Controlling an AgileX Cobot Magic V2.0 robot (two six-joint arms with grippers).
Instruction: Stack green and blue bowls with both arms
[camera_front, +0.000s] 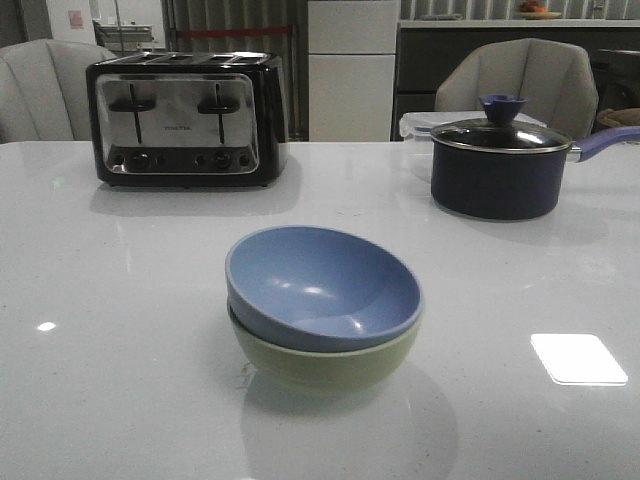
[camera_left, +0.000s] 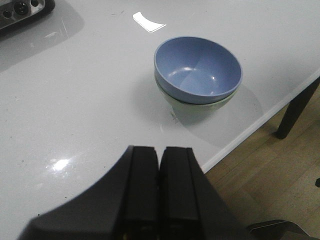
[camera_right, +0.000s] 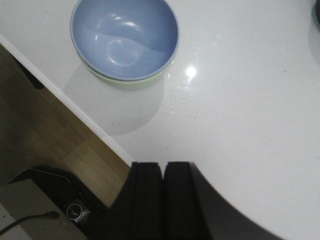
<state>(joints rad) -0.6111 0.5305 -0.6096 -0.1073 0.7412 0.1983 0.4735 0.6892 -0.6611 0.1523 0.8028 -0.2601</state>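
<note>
Blue bowl (camera_front: 320, 285) sits nested in green bowl (camera_front: 320, 365), both grippers (camera_left: 159, 190) (camera_right: 162, 200) pinched empty, best kept clear.

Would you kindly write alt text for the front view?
A dusty blue bowl sits nested, slightly tilted, inside a pale green bowl on a white table. Behind stand a chrome toaster and a navy lidded saucepan.

Front view low across table (camera_front: 120, 380); both wrist views downward, sharing bowls (camera_left: 197, 75).

One bowl (camera_front: 318, 285) sits nested in another (camera_front: 320, 365), toaster (camera_front: 186, 118) behind-left, saucepan (camera_front: 497, 165) behind-right.
</note>
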